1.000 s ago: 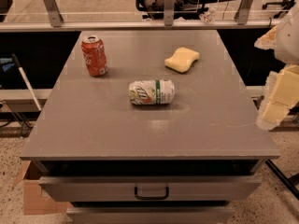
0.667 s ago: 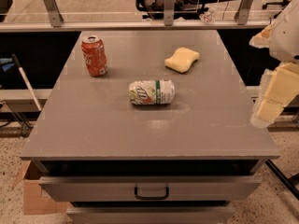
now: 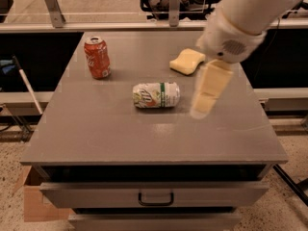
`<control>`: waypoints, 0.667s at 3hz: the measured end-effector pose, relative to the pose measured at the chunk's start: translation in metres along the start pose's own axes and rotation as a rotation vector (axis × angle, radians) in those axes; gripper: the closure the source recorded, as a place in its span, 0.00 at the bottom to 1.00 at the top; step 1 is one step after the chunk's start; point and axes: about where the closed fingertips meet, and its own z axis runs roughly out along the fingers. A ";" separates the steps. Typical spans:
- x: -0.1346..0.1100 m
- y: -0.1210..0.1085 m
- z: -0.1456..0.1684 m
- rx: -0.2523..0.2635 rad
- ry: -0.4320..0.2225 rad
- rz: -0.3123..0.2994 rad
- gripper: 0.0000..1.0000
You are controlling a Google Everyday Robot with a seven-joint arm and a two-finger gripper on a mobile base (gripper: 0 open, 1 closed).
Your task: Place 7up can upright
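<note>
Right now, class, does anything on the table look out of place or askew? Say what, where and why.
The 7up can lies on its side in the middle of the table, while the red can at the back left stands upright. The gripper hangs just right of the 7up can.

Probably an office or lab: the gripper (image 3: 200, 110) hangs over a grey drawer cabinet (image 3: 96, 129), glass partition (image 3: 115, 4) behind it, speckled floor (image 3: 12, 191) below.
</note>
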 end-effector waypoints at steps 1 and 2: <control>-0.044 -0.011 0.039 -0.042 -0.029 -0.072 0.00; -0.069 -0.016 0.069 -0.087 -0.048 -0.145 0.00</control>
